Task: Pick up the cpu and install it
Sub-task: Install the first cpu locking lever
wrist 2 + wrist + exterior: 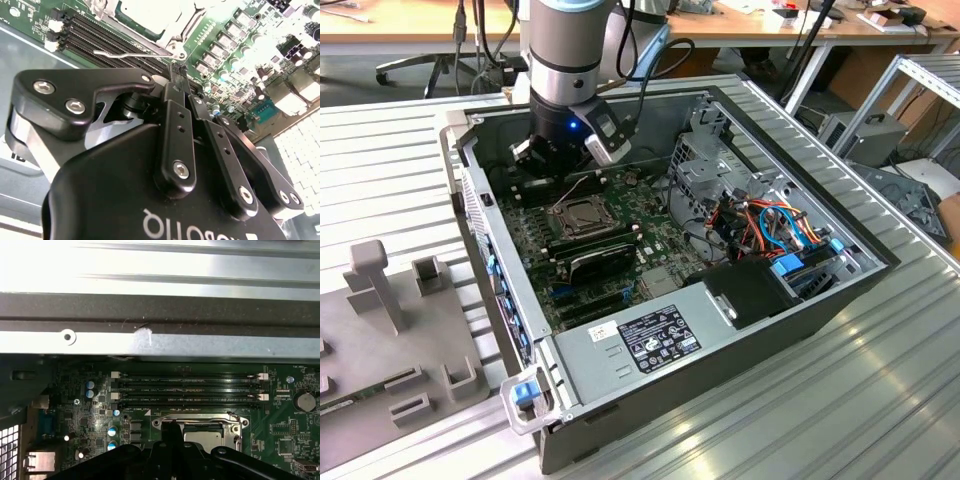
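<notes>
Jaws look closed, no cpu seen between them; gripper (177,70) hovers over slots (190,387) beside socket (583,213). Seating needs square alignment and a light touch.

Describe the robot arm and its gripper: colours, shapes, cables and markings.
The arm is a pale grey cylinder with black bands, a blue light at its wrist and black cables alongside. The gripper is glossy black, with jointed bars, silver screw heads and white lettering on its body.
</notes>
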Available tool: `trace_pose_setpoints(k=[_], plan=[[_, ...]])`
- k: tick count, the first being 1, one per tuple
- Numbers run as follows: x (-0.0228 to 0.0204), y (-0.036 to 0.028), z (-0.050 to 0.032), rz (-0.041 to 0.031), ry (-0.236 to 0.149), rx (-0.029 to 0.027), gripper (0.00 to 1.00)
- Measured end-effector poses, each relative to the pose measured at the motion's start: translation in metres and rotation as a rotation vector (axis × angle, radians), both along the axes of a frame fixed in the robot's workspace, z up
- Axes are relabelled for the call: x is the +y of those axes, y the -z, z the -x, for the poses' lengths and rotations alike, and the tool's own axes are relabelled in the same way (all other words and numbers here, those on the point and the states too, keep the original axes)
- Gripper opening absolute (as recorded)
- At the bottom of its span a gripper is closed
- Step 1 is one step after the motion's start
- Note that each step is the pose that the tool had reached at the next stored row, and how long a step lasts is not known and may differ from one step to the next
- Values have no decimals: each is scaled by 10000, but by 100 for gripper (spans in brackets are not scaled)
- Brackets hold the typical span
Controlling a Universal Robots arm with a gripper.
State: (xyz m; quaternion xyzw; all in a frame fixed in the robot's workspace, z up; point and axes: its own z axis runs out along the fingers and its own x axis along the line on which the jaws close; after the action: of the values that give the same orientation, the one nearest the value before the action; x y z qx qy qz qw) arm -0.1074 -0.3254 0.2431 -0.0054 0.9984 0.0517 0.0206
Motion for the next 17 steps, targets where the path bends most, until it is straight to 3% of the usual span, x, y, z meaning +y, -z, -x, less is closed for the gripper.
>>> trace_pose_setpoints(k=[5,10,17], plan=[[36,17,-15,-9,-3,0,11],[93,43,-80,-11,-3,1,11],[133,70,-151,-10,0,2,11]])
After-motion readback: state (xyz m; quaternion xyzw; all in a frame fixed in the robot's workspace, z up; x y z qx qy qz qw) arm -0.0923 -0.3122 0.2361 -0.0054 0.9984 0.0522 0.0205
